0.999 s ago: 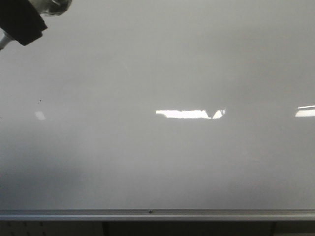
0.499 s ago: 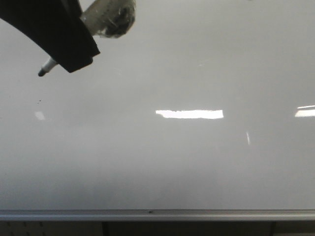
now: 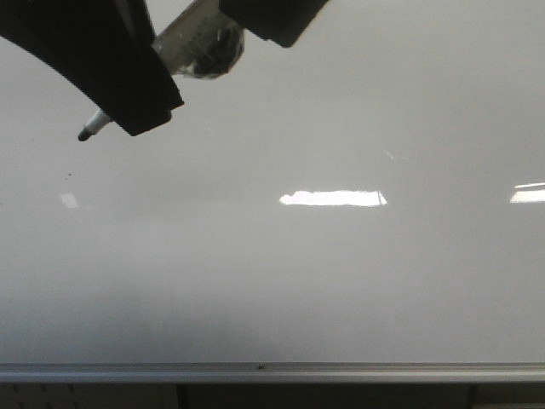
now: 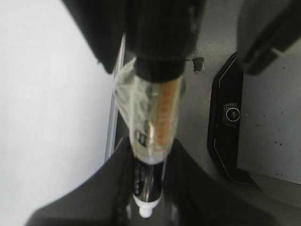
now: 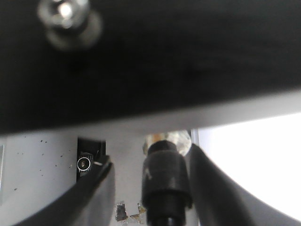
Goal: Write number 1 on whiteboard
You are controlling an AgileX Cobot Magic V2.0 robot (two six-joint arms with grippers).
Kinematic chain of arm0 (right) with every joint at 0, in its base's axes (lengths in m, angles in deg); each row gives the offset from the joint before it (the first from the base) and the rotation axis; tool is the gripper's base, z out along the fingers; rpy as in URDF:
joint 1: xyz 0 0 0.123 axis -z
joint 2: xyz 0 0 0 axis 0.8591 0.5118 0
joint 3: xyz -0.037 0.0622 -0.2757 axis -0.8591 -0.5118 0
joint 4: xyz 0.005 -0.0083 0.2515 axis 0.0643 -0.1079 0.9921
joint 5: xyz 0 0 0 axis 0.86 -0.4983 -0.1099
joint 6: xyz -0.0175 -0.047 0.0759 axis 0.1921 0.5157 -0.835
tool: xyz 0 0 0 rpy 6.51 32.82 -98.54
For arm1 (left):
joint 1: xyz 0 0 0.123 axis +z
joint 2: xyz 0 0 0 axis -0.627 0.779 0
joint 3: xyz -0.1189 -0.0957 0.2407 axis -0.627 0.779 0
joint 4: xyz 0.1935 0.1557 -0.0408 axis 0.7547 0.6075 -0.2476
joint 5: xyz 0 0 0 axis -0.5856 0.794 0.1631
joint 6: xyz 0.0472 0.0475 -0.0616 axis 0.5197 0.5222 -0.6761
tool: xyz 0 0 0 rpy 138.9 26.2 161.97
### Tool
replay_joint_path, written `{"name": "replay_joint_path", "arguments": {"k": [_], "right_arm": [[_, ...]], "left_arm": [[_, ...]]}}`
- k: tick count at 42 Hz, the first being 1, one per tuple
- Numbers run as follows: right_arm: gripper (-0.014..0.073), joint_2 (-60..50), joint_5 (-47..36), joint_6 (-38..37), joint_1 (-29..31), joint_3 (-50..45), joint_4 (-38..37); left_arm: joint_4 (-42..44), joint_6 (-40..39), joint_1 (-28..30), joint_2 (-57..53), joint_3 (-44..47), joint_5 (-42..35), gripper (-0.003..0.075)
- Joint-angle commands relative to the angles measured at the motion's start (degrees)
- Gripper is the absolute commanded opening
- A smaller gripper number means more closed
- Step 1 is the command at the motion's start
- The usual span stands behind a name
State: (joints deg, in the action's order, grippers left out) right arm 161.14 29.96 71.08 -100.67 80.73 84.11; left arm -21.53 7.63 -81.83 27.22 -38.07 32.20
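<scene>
1. The whiteboard point(image 3: 341, 281) fills almost the whole front view: a glossy white-grey surface with bright rectangular light reflections and a silver rail along its bottom edge
2. No written number 1 can be seen on the board; only a tiny dark speck point(image 3: 68, 176) sits near its left edge
3. At the upper left of the front view, the left gripper point(image 3: 128, 94) appears as a broad black shape that holds a marker point(image 3: 95, 126)
4. The marker's dark tip points down and to the left, just above the speck; whether it touches the board cannot be told
5. In the left wrist view, the left gripper point(image 4: 146, 188) has its fingers point(image 4: 113, 183) clamped on the marker point(image 4: 150, 141), whose barrel is wrapped in clear tape
6. A second black part point(image 3: 272, 17), probably of the right arm, enters at the top of the front view, beside the taped barrel
7. In the right wrist view, the right gripper point(image 5: 150, 188) has its fingers point(image 5: 94, 193) standing apart on either side of the black end of the marker point(image 5: 164, 183), with gaps showing on both sides
</scene>
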Motion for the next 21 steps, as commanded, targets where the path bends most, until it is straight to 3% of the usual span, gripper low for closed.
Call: {"name": "replay_joint_path", "arguments": {"k": [1,14,16,21], "right_arm": [[0.0290,-1.6,-2.5,0.5,-0.2,2.0,1.6],[0.0060,-1.6,-3.9,0.4,-0.2,2.0,1.6],[0.0036,-1.6,-3.7,0.4,-0.2,2.0,1.6],[0.0029,-1.6,-3.3,0.4,-0.2,2.0,1.6]], "left_arm": [[-1.2,0.0,-0.4,-1.4,-2.0,-2.4,-0.0020],[-1.2,0.0,-0.4,-1.4,-2.0,-2.8,0.0006],[-1.2,0.0,-0.4,-1.4,-2.0,-2.8,0.0059],[-1.2,-0.2,-0.4,-1.5,-2.0,-3.4,0.0321]]}}
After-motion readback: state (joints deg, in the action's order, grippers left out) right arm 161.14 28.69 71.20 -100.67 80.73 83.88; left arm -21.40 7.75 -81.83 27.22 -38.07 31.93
